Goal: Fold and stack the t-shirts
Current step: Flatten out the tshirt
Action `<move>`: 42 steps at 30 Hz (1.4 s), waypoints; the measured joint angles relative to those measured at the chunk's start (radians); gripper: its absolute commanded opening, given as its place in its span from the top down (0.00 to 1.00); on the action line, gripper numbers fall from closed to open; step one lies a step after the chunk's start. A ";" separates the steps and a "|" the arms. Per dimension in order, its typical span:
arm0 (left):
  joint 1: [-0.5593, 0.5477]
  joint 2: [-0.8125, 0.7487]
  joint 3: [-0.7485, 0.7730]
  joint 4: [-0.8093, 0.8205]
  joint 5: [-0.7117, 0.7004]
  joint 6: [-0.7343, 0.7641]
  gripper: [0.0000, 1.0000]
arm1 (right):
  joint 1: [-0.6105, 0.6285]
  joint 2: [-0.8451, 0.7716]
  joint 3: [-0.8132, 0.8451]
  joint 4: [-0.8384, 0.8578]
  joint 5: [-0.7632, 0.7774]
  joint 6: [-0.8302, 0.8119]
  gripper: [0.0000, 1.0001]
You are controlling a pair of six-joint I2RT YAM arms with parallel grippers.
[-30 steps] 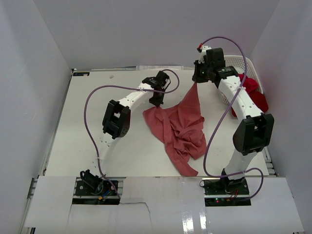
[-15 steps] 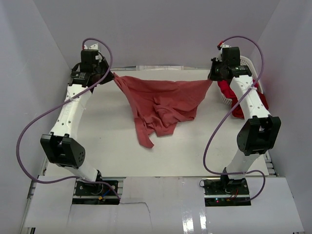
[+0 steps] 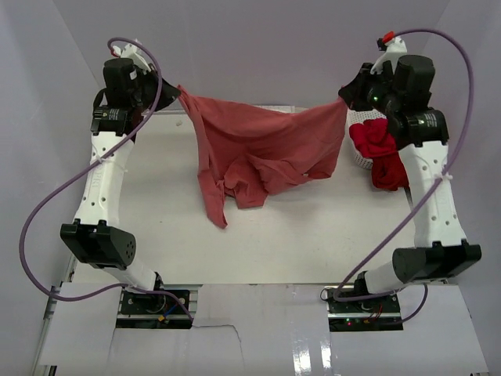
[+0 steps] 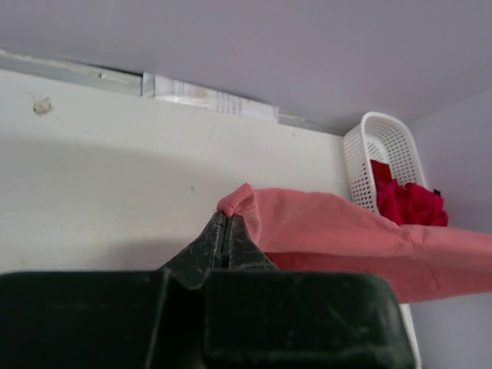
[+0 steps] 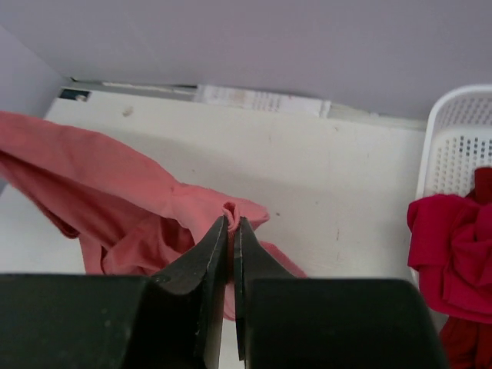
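Note:
A dusty salmon-red t-shirt (image 3: 262,149) hangs stretched in the air between both arms, its lower folds drooping toward the table. My left gripper (image 3: 178,95) is shut on the shirt's left corner (image 4: 240,201), high at the back left. My right gripper (image 3: 344,100) is shut on the opposite corner (image 5: 231,211), high at the back right. Crimson and darker red t-shirts (image 3: 381,153) spill from the white basket (image 3: 362,119) at the right; they also show in the left wrist view (image 4: 407,201) and in the right wrist view (image 5: 457,250).
The white table (image 3: 156,219) lies below the hanging shirt. White walls enclose the back and both sides. A strip of paper (image 5: 257,98) lies along the table's far edge. Purple cables loop from both arms.
Both grippers have risen and spread apart, lifting the salmon-red shirt off the table and stretching it wide; a second ago it lay crumpled at the middle with the left gripper low beside it.

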 measured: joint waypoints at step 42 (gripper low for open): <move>0.048 -0.609 -0.624 0.229 -0.043 -0.054 1.00 | 0.000 -0.734 -0.590 0.101 -0.113 0.090 0.92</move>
